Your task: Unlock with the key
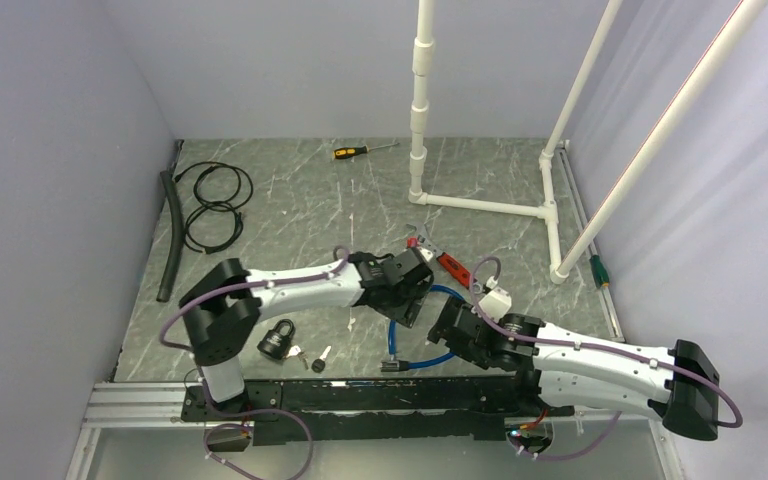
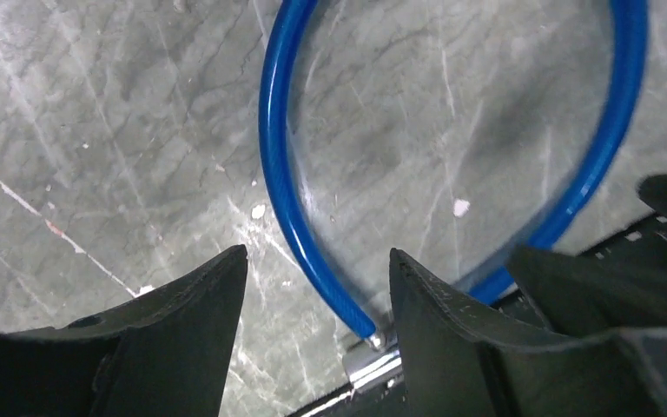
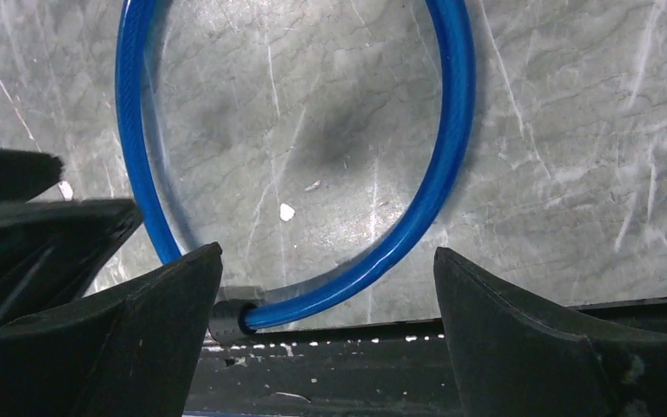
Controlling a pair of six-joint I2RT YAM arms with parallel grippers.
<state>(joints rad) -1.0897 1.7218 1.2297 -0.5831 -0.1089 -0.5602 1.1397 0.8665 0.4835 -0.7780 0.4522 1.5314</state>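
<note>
Here, well left of the blue cable (image 1: 393, 340), the black padlock (image 1: 278, 340) lies with the key (image 1: 322, 357) just beside it. The left gripper (image 2: 317, 261) hovers over the cable's left side, fingers apart, unclamped. At the cable's right, the right gripper (image 3: 327, 252) gapes wide, grasping nothing.

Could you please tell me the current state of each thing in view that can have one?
Left end effector: open, hovering over the left side of the blue cable.
Right end effector: wide open, holding nothing.
Blue cable: looped, lying on the table.
Padlock: shackle looks closed, lying free.
Key: on the table, not in the padlock.
</note>
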